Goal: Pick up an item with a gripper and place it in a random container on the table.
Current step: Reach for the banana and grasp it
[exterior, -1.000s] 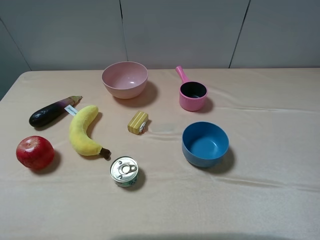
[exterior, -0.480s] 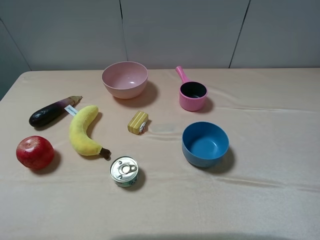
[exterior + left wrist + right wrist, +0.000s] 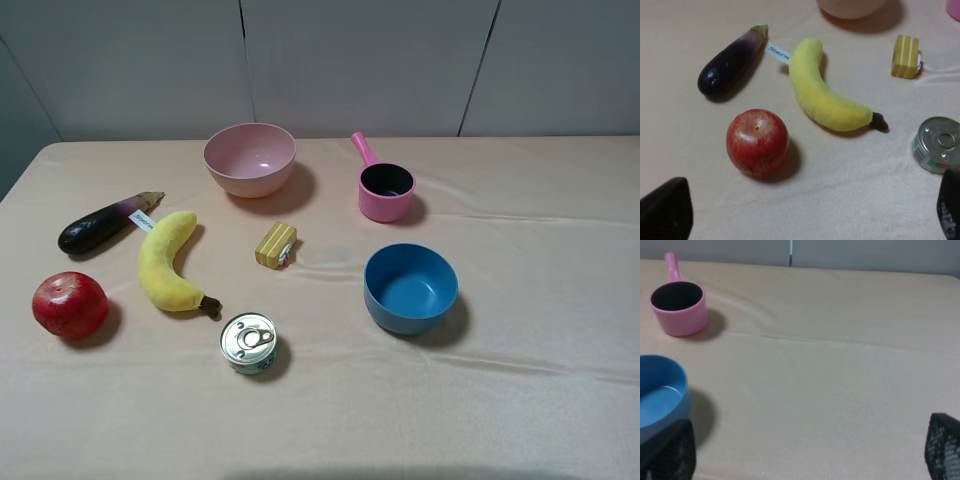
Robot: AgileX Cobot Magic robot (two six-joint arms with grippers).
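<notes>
The yellow plush banana (image 3: 165,265) lies on the beige table (image 3: 520,400) at the left, with its dark stem tip toward the front and its white tag at the far end. It also shows in the left wrist view (image 3: 820,95). The pale pink bowl (image 3: 250,176) stands empty at the back, right of the banana; its edge shows in the left wrist view (image 3: 850,6). Neither arm shows in the high view. My left gripper (image 3: 807,212) is open and empty, above the cloth short of the banana. My right gripper (image 3: 805,447) is open and empty over bare cloth.
A dark eggplant (image 3: 95,227) and a red apple (image 3: 70,305) lie left of the banana. A tin can (image 3: 248,343) stands in front of it and a small yellow block (image 3: 276,245) to its right. A blue bowl (image 3: 410,288) and a hot-pink handled pot (image 3: 385,190) stand right of centre.
</notes>
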